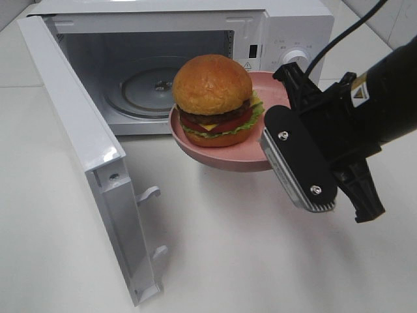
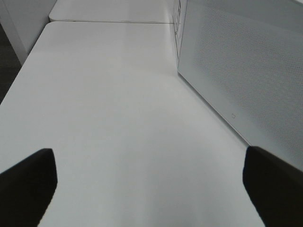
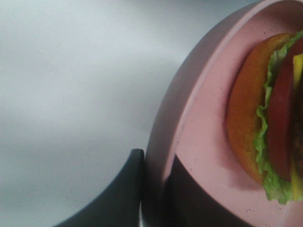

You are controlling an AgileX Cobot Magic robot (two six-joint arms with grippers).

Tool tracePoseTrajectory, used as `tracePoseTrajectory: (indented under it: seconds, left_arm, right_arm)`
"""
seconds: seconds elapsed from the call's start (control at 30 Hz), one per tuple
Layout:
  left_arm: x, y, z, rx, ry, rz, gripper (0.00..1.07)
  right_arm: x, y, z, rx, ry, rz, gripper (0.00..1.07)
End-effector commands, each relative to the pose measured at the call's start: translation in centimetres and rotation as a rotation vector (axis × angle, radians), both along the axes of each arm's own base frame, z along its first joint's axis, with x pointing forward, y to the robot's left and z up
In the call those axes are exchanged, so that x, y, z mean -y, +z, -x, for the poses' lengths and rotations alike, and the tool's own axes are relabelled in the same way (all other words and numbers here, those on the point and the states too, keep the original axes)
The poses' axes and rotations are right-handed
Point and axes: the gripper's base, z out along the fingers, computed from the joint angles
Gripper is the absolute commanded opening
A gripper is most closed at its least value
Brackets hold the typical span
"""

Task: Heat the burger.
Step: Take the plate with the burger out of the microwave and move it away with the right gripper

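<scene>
Exterior high view: the microwave [image 1: 287,32] fills the upper half of the frame, its door [image 1: 85,156] swung wide toward the lower left and the glass turntable [image 1: 146,88] visible inside. The burger [image 1: 214,98] sits on the pink plate [image 1: 228,156], held in the air at frame centre, just in front of the cavity opening. The right gripper [image 1: 277,147] enters from the right, its jaws clamped on the plate's rim. Left wrist view: the left gripper [image 2: 150,182] has its fingers [image 2: 28,182] spread wide over the white table [image 2: 118,94], seemingly beside the microwave's perforated wall.
</scene>
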Motion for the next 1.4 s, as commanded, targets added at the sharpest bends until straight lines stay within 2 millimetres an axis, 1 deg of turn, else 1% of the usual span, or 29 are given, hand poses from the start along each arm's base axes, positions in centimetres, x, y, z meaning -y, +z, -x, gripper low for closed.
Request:
tracePoseTrajectory:
  seconds: [0.03, 0.1, 0.2, 0.27, 0.37, 0.43, 0.53, 0.6, 0.63, 0.7, 0.77, 0.8, 0.83, 0.87, 0.9, 0.97, 1.0, 1.03, 1.1, 1.13, 1.4]
  left_arm:
    - [0.0, 0.0, -0.1, -0.006, 0.004, 0.007, 1.0]
    - [0.0, 0.0, -0.1, -0.006, 0.004, 0.007, 1.0]
    - [0.0, 0.0, -0.1, -0.006, 0.004, 0.007, 1.0]
    - [0.0, 0.0, -0.1, -0.006, 0.004, 0.007, 1.0]
    - [0.0, 0.0, -0.1, -0.006, 0.004, 0.007, 1.0]
    - [0.0, 0.0, -0.1, -0.006, 0.004, 0.007, 1.0]
    - [0.0, 0.0, -0.1, -0.006, 0.004, 0.007, 1.0]
    - [0.0, 0.0, -0.1, -0.006, 0.004, 0.007, 1.0]
    - [0.0, 0.0, -0.1, -0.006, 0.004, 0.007, 1.0]
    - [0.0, 0.0, -0.1, -0.006, 0.004, 0.007, 1.0]
    - [0.0, 0.0, -0.1, -0.006, 0.004, 0.007, 1.0]
    - [0.0, 0.0, -0.1, -0.006, 0.004, 0.007, 1.0]
    - [0.0, 0.0, -0.1, -0.006, 0.004, 0.007, 1.0]
    - [0.0, 0.0, -0.1, -0.006, 0.004, 0.007, 1.0]
    - [0.0, 0.0, -0.1, -0.006, 0.004, 0.007, 1.0]
    - [0.0, 0.0, -0.1, -0.006, 0.004, 0.007, 1.0]
    - [0.0, 0.0, -0.1, -0.006, 0.004, 0.007, 1.0]
    - [0.0, 0.0, -0.1, -0.006, 0.004, 0.007, 1.0]
    - [0.0, 0.0, -0.1, -0.006, 0.004, 0.007, 1.0]
    - [0.0, 0.0, -0.1, -0.006, 0.004, 0.007, 1.0]
    - [0.0, 0.0, -0.1, -0.006, 0.004, 0.007, 1.0]
  right_arm:
    - [0.5, 1.3, 0.4, 0.075, -0.018, -0.065, 0.0]
    - [1.4, 1.4, 1.4, 0.085, -0.031, -0.066, 0.0]
    - [1.7, 1.5, 1.7, 0.087, -0.04, -0.067, 0.0]
    - [2.8, 1.7, 3.0, 0.08, -0.08, -0.071, 0.0]
    - [3.1, 1.7, 3.3, 0.077, -0.094, -0.072, 0.0]
    - [4.1, 1.8, 4.4, 0.074, -0.153, -0.09, 0.0]
    - [4.6, 2.0, 4.8, 0.072, -0.189, -0.103, 0.0]
    - [5.3, 2.4, 5.4, 0.068, -0.253, -0.129, 0.0]
    - [5.3, 2.4, 5.4, 0.068, -0.253, -0.129, 0.0]
    - [5.9, 2.7, 5.7, 0.055, -0.341, -0.159, 0.0]
    - [6.0, 2.8, 5.8, 0.051, -0.367, -0.164, 0.0]
    - [6.4, 2.7, 5.8, 0.029, -0.436, -0.169, 0.0]
    - [6.4, 2.7, 5.8, 0.029, -0.436, -0.169, 0.0]
    - [6.8, 2.5, 5.9, 0.006, -0.506, -0.156, 0.0]
    - [6.8, 2.5, 5.9, 0.006, -0.506, -0.156, 0.0]
    - [7.3, 2.4, 5.9, -0.01, -0.618, -0.164, 0.0]
    - [7.3, 2.4, 5.9, -0.01, -0.618, -0.164, 0.0]
    - [7.6, 2.3, 5.9, -0.019, -0.691, -0.184, 0.0]
    - [7.7, 2.4, 5.9, -0.019, -0.721, -0.192, 0.0]
    - [7.9, 2.3, 5.9, -0.028, -0.789, -0.214, 0.0]
    - [8.3, 2.2, 6.1, -0.062, -0.913, -0.241, 0.0]
